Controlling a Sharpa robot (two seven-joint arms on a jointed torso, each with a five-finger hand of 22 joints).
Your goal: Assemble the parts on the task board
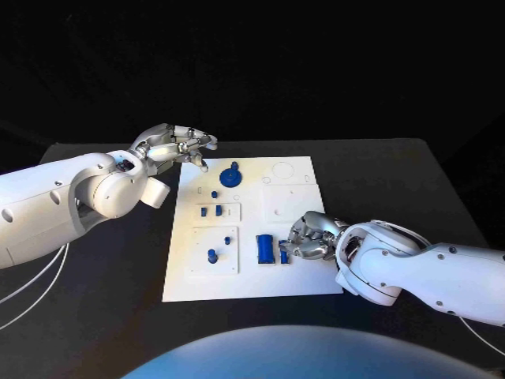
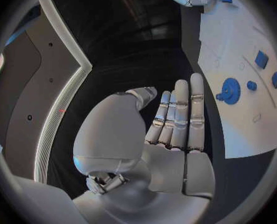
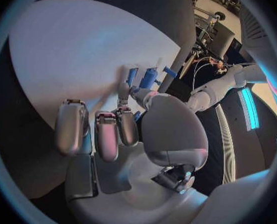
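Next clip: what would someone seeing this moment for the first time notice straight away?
The white task board glows in the middle of the black table, dotted with small blue parts, the largest a round blue gear-like piece near its far edge. The silver right hand hovers over the board's near right part, beside a blue rectangular block. The silver left hand hovers open at the board's far left corner, holding nothing.

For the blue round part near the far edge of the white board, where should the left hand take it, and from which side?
Probably from above: pinch the blue round part across its rim. It lies flat on the task board, so its edge offers a hold. The left hand, empty with fingers apart, hovers beside it.
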